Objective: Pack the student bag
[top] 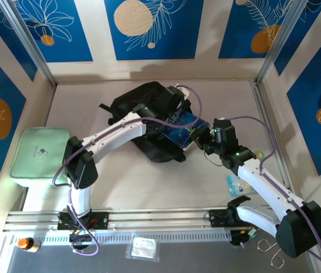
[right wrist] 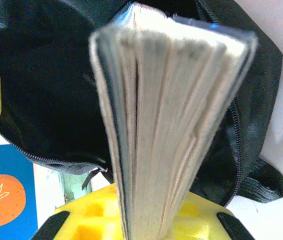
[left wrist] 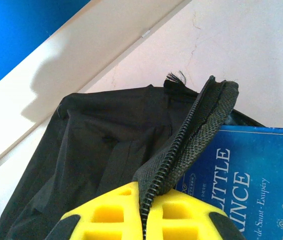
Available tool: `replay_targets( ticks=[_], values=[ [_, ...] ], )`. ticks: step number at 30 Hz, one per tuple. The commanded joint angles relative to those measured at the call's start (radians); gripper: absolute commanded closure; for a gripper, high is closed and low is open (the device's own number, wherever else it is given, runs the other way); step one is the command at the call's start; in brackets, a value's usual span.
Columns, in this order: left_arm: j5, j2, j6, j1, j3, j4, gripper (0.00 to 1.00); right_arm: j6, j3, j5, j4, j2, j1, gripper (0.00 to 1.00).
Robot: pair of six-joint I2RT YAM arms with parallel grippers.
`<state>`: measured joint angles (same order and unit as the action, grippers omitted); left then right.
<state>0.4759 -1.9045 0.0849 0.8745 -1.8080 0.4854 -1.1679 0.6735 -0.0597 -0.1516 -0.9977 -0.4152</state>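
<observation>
(a) left gripper [left wrist: 149, 212]: jaws pinched on the zipper edge [left wrist: 194, 125] of the student bag [top: 143, 99], lifting it to hold the mouth agape. (b) right gripper [right wrist: 141, 220]: clamped on the Little Prince book [right wrist: 171, 100], page edges facing the wrist cam, far end probably partway inside the opening. L arm reaches far-right across the table [top: 149, 187] and R arm angles far-left, so they meet at the bag, which lies at far centre.

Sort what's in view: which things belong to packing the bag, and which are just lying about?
In the job: student bag, blue book, left gripper on its zipper edge, right gripper holding the book.
Lying about: pale green pouch, small packet by right arm.
</observation>
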Motion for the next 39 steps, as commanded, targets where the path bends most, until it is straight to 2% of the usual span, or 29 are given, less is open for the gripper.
replay_targets(
  ticks=[1,5,8,14,22,28,33,37,39],
  values=[
    [-0.001,0.069,-0.001,-0.003,-0.009,-0.088,0.99,-0.001,0.039,0.067,0.108,-0.027,-0.009,0.94],
    [-0.013,0.077,-0.010,-0.003,-0.010,-0.094,1.00,-0.032,0.041,0.099,0.163,-0.098,-0.010,0.94],
    [-0.078,0.082,-0.019,-0.003,-0.015,-0.103,1.00,-0.022,0.068,0.103,0.193,-0.166,-0.012,0.94],
    [-0.101,0.088,-0.030,-0.003,-0.016,-0.123,0.99,-0.058,0.132,0.123,0.291,-0.365,0.007,0.93],
    [-0.110,0.081,-0.058,-0.005,-0.020,-0.120,0.99,-0.106,0.270,0.000,0.350,-0.642,-0.010,0.93],
    [-0.112,0.075,-0.081,-0.006,-0.017,-0.120,1.00,-0.174,0.361,-0.001,0.373,-0.818,-0.024,0.90],
    [-0.109,0.063,-0.109,-0.012,-0.026,-0.114,0.99,-0.209,0.413,-0.024,0.314,-0.872,-0.038,0.78],
    [-0.120,0.049,-0.138,-0.015,-0.046,-0.106,1.00,-0.190,0.357,-0.043,0.308,-0.797,-0.040,0.58],
    [-0.118,0.046,-0.144,-0.018,-0.044,-0.113,0.99,-0.188,0.314,-0.019,0.322,-0.750,-0.033,0.53]
  ],
)
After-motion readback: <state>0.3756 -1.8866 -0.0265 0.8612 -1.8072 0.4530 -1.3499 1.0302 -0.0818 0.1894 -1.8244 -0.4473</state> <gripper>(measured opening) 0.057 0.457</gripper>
